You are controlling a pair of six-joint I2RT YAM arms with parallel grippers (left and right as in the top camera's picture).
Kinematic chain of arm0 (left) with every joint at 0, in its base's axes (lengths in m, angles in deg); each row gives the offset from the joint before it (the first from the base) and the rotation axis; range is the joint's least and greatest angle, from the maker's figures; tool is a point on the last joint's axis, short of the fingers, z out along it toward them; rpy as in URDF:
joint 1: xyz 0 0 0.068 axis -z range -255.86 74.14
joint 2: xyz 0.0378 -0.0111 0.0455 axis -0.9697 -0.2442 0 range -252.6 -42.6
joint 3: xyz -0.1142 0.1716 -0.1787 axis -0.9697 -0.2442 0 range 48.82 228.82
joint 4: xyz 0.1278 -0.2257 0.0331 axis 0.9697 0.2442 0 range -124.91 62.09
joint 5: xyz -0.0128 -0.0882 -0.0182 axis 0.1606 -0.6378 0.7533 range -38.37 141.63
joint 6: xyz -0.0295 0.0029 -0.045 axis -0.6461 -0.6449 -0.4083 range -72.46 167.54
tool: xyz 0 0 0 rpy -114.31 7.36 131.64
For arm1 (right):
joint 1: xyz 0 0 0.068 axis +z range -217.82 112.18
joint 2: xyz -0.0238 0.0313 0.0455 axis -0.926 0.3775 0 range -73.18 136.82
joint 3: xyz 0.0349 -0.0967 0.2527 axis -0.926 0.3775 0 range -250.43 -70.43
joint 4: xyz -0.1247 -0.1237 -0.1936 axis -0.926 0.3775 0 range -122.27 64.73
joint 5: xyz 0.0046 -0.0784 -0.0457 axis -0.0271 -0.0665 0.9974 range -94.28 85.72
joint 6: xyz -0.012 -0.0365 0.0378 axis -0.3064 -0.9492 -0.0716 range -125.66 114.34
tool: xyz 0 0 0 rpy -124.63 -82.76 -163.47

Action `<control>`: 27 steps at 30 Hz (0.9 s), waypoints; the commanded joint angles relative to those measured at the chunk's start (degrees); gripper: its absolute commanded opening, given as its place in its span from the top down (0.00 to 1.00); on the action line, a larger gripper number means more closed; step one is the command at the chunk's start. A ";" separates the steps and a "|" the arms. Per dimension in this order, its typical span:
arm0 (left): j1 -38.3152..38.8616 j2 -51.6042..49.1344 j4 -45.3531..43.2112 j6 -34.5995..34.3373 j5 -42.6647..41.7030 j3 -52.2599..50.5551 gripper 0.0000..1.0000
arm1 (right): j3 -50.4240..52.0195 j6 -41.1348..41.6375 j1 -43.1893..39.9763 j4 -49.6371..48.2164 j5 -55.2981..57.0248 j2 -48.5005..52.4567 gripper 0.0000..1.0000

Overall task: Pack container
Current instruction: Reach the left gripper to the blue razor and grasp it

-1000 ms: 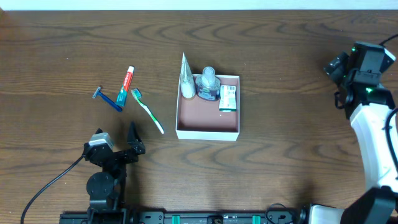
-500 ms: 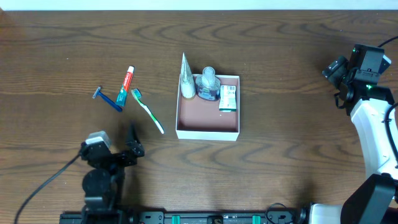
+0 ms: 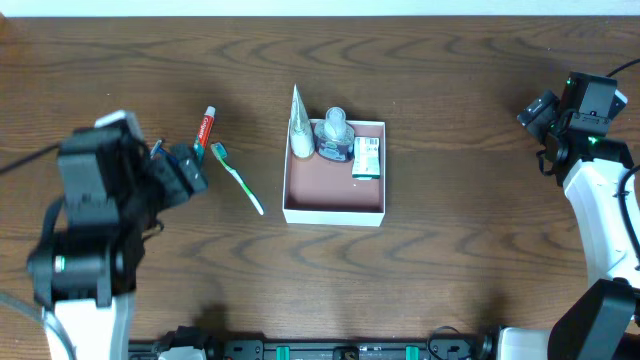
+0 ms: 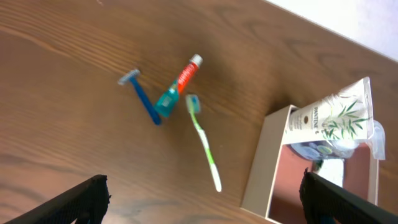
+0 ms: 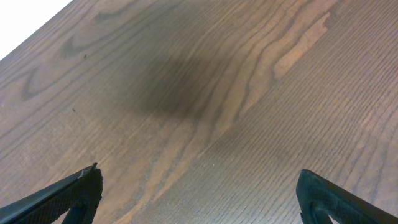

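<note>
Overhead view, 12 o'clock = far edge of desk [image 3: 460,260].

- Container [image 3: 330,190]: centre of desk, open top, white walls, reddish-brown floor. The half toward 6 o'clock is bare.
- Inside, along its 12 o'clock wall: white tube [image 3: 298,128] at the 11 o'clock corner, leaning out past the wall; clear rounded bottle [image 3: 334,135] next to it; green-and-white packet [image 3: 367,157] toward 1 o'clock.
- On the desk at 9 o'clock of the container: toothbrush [image 3: 238,178] nearest, lying diagonally, head toward 11 o'clock; toothpaste tube [image 3: 204,133] just beside the brush head; blue razor [image 4: 142,96] further out, its handle meeting the toothpaste's lower end.
- Left end effector [image 4: 204,179]: fingers wide apart, nothing between them, above the razor and toothpaste. Arm partly covers the razor from overhead.
- Right end effector [image 5: 198,173]: fingers wide apart, holding nothing, over bare wood at 3 o'clock, well apart from the container.
</note>
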 commanded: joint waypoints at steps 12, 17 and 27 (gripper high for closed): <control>-5.53 -26.88 -7.28 -28.83 1.49 0.72 0.10 | -0.04 -0.31 -0.31 -0.09 0.26 0.15 0.01; -6.86 -33.68 -8.37 -30.84 1.86 0.72 0.10 | -0.04 -0.31 -0.31 -0.09 0.28 0.15 0.01; -7.02 -45.05 -8.63 -28.52 4.28 0.70 0.14 | -0.04 -0.33 -0.31 -0.07 0.26 0.15 0.01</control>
